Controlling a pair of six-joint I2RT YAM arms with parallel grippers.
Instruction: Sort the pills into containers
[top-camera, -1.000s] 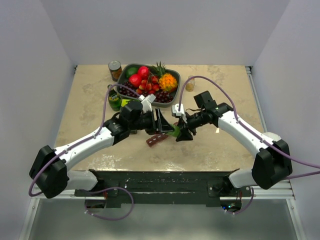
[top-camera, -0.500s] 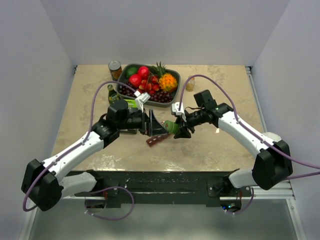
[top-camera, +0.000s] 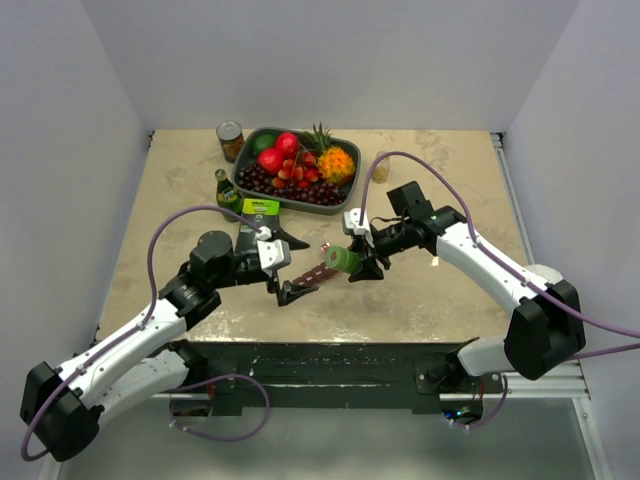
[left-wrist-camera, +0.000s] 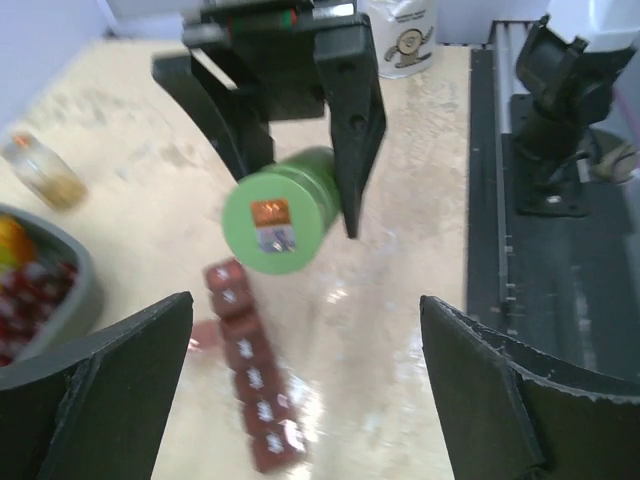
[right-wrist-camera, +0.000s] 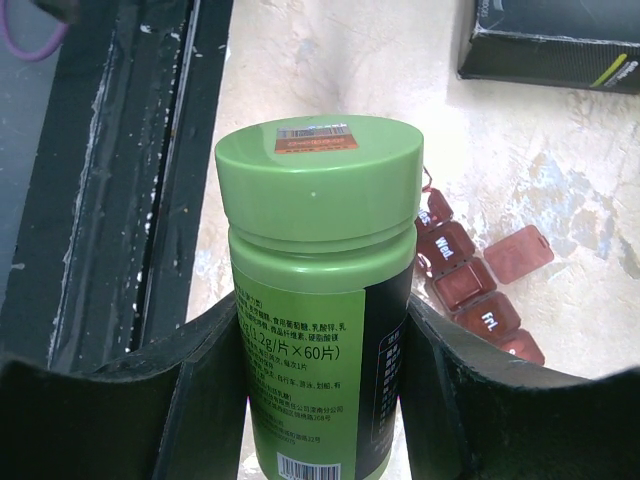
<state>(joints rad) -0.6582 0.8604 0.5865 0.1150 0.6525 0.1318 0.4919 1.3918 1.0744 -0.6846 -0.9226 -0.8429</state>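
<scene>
Holding: my right pincer (top-camera: 357, 262) is clamped round a green plastic pill bottle (top-camera: 340, 260), lifted clear of the beige desk (top-camera: 440, 300) at frame centre, cap on and pointing left.
Opposite: my left pincer (top-camera: 286, 267) is spread wide with nothing in it, facing the cap.
Strip: the dark red plastic pill-organiser strip (top-camera: 313, 277) lies flat just below the bottle, between both pincers; one lid looks flipped open.
Progress: no pills show in any compartment, so I judge uncapping and all sorting remain.
Arms: both reach inward, meeting mid-desk.
</scene>
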